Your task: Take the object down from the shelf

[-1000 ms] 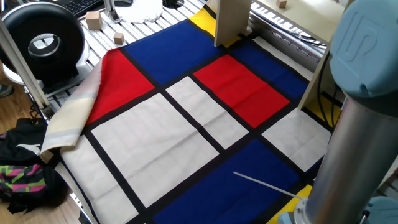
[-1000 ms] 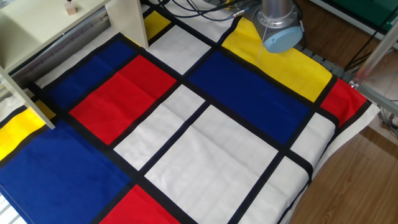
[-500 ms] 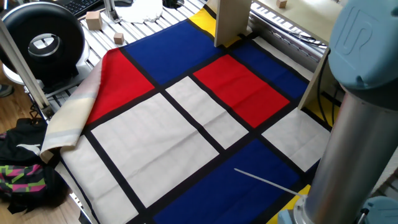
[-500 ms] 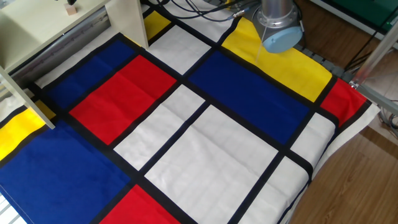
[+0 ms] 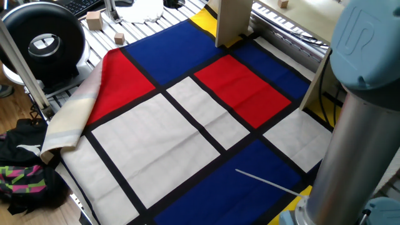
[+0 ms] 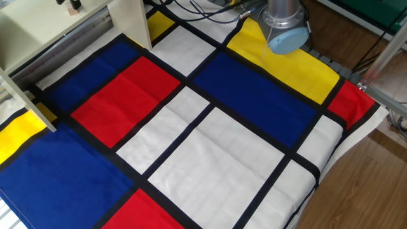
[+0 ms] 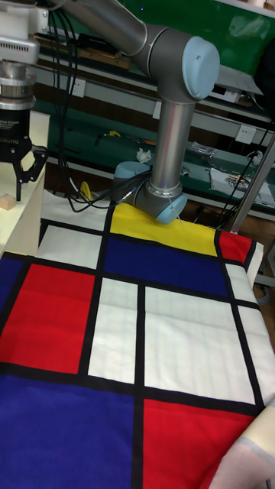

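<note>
The object, a tiny tan cube (image 7: 8, 202), rests on the flat top of the pale beige shelf (image 7: 21, 221) at the far left. My gripper (image 7: 25, 174) hangs just above and slightly right of it, open, with nothing between its fingers. In the other fixed view the cube (image 6: 75, 6) sits at the top edge on the shelf (image 6: 38, 32), with a dark fingertip (image 6: 62, 2) just beside it. In one fixed view the cube (image 5: 284, 4) shows on the shelf top, above the upright panel leg (image 5: 232, 22); the gripper is out of frame there.
A cloth of red, blue, white and yellow rectangles (image 6: 210, 146) covers the table. The arm's base (image 6: 286, 32) stands at its far side. A black round device (image 5: 44, 40) and larger wooden blocks (image 5: 94, 20) lie on the slatted table. A thin white strip sticks out from the arm's lower joint above the cloth.
In the other fixed view, a dark fingertip has come down into the top edge next to the cube. The arm column in one fixed view has shifted slightly.
</note>
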You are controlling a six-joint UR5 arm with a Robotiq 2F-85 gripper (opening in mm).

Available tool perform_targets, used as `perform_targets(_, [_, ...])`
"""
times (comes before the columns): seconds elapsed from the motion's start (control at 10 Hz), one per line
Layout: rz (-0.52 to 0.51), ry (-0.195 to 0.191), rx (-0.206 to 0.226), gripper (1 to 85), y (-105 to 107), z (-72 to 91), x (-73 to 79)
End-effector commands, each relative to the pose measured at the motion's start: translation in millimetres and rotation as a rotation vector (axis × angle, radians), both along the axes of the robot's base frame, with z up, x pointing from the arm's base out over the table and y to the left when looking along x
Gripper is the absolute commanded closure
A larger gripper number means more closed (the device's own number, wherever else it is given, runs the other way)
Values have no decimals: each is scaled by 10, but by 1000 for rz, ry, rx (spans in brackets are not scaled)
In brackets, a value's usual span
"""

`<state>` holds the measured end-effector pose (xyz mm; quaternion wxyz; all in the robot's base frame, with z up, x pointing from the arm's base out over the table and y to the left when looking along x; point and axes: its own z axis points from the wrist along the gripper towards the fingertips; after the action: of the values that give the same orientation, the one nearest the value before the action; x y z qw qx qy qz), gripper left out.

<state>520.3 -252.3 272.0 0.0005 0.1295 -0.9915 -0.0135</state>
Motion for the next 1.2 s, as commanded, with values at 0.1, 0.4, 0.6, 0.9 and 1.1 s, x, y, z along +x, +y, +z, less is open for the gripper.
perform_targets(0.1, [-3, -14, 8, 427, 19, -54, -9])
perform_targets(0.4, [-14, -14, 6, 440, 49, -78, -14])
perform_targets(0.6, [-29, -20, 5, 517, 53, -81, 3])
perform_targets(0.9, [-63, -20, -35, 717, -30, -39, 0])
perform_targets(1.1, [-95, -19, -44, 843, -7, 15, 6])
